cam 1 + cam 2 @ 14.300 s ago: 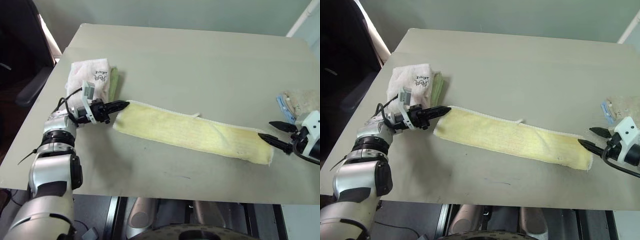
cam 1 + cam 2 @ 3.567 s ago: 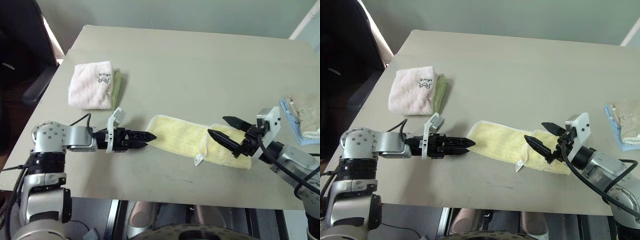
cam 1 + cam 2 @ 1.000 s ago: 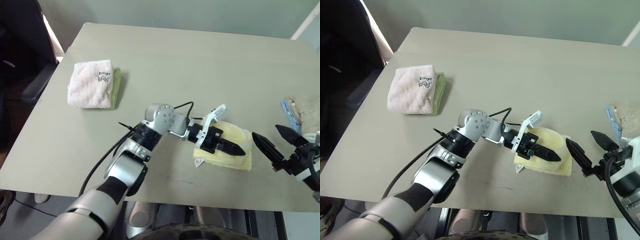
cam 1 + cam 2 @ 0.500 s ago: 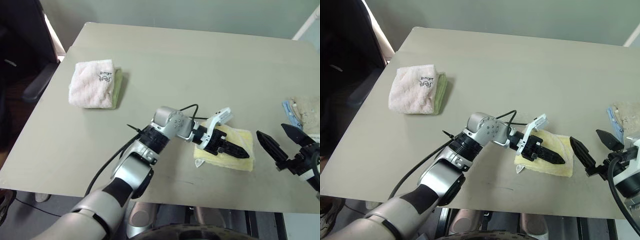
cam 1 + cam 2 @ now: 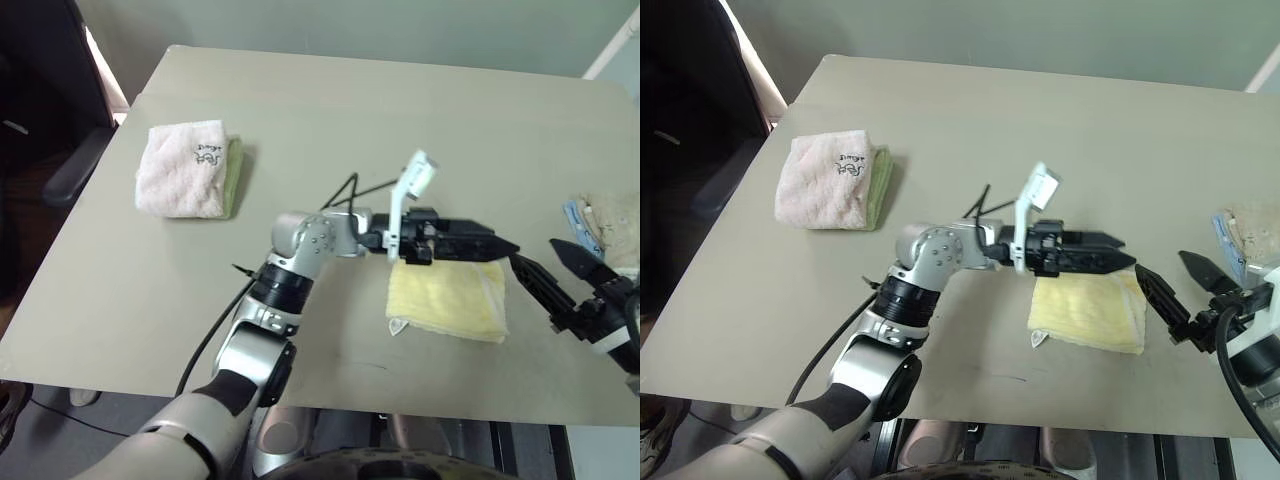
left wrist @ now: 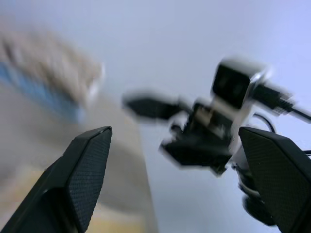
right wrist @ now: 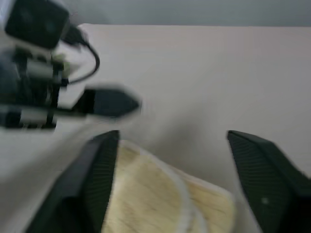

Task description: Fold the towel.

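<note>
Now the left gripper (image 5: pixel 490 247) is seen spread wide, nothing held between its black fingers, moving high above the far edge of the towel (image 5: pixel 447 302). The right gripper (image 5: pixel 552 268) is parted too, empty, kept just beside the towel's right edge. The pale yellow towel is laid folded into a compact square near the front right of the table (image 5: pixel 330 120), a small white tag shown at its near left corner. A folded pink towel (image 5: pixel 183 170) is seen well apart, and folded cloths (image 5: pixel 608 222) are placed at the right edge.

A grey-beige table (image 5: pixel 400 110) bears the folded yellow towel (image 5: pixel 447 302).
</note>
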You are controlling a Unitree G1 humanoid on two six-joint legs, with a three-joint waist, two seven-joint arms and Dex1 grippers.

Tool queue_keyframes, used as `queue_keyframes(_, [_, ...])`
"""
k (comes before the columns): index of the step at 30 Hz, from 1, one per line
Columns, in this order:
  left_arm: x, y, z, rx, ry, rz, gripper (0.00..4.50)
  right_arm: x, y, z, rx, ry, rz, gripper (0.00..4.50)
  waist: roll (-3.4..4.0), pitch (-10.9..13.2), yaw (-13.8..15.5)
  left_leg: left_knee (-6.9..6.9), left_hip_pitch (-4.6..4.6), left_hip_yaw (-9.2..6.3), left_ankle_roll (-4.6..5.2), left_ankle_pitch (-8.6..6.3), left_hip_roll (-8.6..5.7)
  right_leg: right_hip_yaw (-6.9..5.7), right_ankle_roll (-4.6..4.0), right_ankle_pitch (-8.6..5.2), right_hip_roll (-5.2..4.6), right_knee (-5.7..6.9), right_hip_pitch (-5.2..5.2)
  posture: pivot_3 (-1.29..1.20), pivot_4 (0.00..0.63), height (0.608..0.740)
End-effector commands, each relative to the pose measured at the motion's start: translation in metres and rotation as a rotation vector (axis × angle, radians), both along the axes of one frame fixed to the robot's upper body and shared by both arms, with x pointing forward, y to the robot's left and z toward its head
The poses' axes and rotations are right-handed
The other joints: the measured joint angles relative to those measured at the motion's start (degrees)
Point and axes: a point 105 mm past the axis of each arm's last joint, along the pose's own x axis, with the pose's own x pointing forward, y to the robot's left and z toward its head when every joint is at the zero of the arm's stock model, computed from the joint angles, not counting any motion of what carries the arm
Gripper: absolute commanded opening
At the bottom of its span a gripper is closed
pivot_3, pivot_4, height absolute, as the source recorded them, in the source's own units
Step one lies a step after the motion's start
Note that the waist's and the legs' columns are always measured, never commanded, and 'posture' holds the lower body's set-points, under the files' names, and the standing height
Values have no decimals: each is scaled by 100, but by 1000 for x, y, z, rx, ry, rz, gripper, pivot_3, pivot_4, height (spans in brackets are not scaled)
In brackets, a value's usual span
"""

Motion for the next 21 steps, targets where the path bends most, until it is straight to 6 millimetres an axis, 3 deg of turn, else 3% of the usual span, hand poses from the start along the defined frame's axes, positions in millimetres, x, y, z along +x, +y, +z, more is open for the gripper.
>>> queue_keyframes(1, [-4, 11, -4, 19, -214, 20, 4160, 2, 16, 5, 35, -31, 70, 2208, -1, 0, -1, 1, 0, 0, 1, 0, 0, 0, 0, 0, 0, 0, 0, 0, 150, 728])
queue_keyframes(3, [-3, 20, -15, 71, -274, 28, 3648, 6, 20, 0, 44, -20, 80, 1504, 1, -1, -4, 11, -3, -1, 9, -6, -1, 1, 0, 0, -1, 0, 0, 0, 150, 728])
queue_keyframes(7, [3, 27, -33, 114, -314, 64, 2197, 16, 27, -12, 67, -7, 94, 25, 3, -2, 22, 37, -13, -8, 28, -24, -1, -3, 0, 1, -2, 1, 5, 0, 150, 728])
queue_keyframes(13, [-8, 22, -42, 39, -325, -5, 35, 26, 30, -40, 18, 49, 104, 0, 6, -3, 21, 81, -22, -6, 30, -52, -1, -3, -4, 4, -5, 2, 10, 0, 150, 728])
queue_keyframes(15, [-9, 18, -45, 20, -315, -28, 35, 27, 33, -50, -2, 71, 124, 0, 6, -4, 22, 81, -23, -6, 28, -53, 0, -8, -21, 16, -7, 2, 9, 0, 150, 728])
queue_keyframes(18, [-11, 12, -67, 98, -373, -68, 35, 34, 27, -57, 20, 76, 97, 0, 11, -6, 19, 80, -20, -6, 30, -57, 1, -10, -48, 32, -8, 3, 10, 0, 150, 728])
queue_keyframes(21, [-8, 5, -108, 227, -431, -63, 35, 43, 18, -85, 2, 134, 43, 0, 14, -7, 12, 82, -16, -5, 66, -79, 2, -10, -38, 27, -9, 2, 11, 0, 150, 728])
